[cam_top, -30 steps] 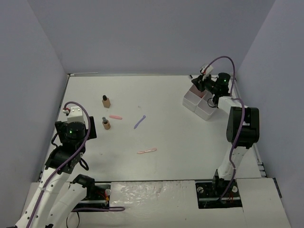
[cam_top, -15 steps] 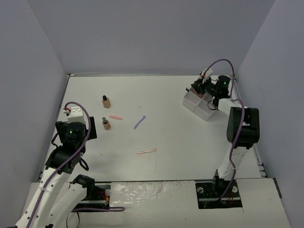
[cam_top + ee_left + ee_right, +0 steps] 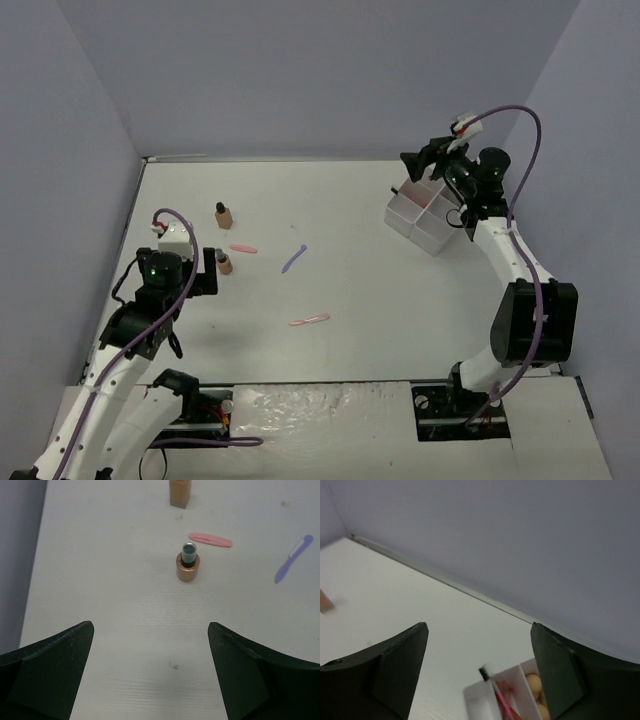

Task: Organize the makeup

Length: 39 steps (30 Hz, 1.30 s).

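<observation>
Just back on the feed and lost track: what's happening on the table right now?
The right gripper hangs open above the white tray, which holds sponges. The left gripper, open, faces the nearer tan bottle without touching it. The far bottle, pink razor, purple razor and orange razor are out on the table.

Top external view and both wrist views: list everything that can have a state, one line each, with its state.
left gripper: jaws open, empty
right gripper: jaws open, empty
near bottle: upright, capped
far bottle: upright, capped
pink razor: lying flat
purple razor: lying flat
orange razor: lying flat
tray: holds sponges in one compartment
</observation>
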Each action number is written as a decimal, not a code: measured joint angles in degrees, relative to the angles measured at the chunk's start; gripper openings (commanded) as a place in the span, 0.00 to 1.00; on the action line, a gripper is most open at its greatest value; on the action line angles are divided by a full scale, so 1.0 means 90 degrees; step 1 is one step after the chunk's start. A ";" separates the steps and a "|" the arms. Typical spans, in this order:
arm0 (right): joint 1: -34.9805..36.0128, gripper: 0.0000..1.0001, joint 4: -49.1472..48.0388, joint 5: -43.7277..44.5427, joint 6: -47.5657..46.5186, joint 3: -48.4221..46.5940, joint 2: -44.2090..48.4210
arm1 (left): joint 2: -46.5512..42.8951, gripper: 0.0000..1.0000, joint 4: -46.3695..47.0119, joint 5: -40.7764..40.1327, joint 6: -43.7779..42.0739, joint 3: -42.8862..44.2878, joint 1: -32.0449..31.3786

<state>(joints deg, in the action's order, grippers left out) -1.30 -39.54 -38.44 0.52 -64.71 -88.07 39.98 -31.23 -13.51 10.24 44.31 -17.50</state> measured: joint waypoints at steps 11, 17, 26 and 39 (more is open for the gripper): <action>0.0524 1.00 0.1378 0.0448 0.2493 0.0744 0.2004 | 0.2309 0.95 0.0003 0.1731 -0.0428 0.0837 -0.1497; 0.0657 0.98 0.3157 0.0589 0.2204 0.1360 0.2992 | 0.3356 0.91 0.0028 0.1916 -0.0585 0.1211 -0.2431; 0.3235 0.95 0.5341 0.1645 0.0832 0.1764 0.3080 | 0.2977 0.95 0.0222 0.1435 -0.0310 0.1225 -0.2472; 0.5762 0.88 0.5935 0.2785 -0.0480 0.0767 -0.0115 | 0.0635 0.97 -0.0046 -0.0834 0.0543 0.1106 -0.1485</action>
<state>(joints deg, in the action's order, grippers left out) 50.56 13.88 -13.38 -3.80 -57.80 -89.10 45.69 -31.65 -21.02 15.13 54.26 -30.86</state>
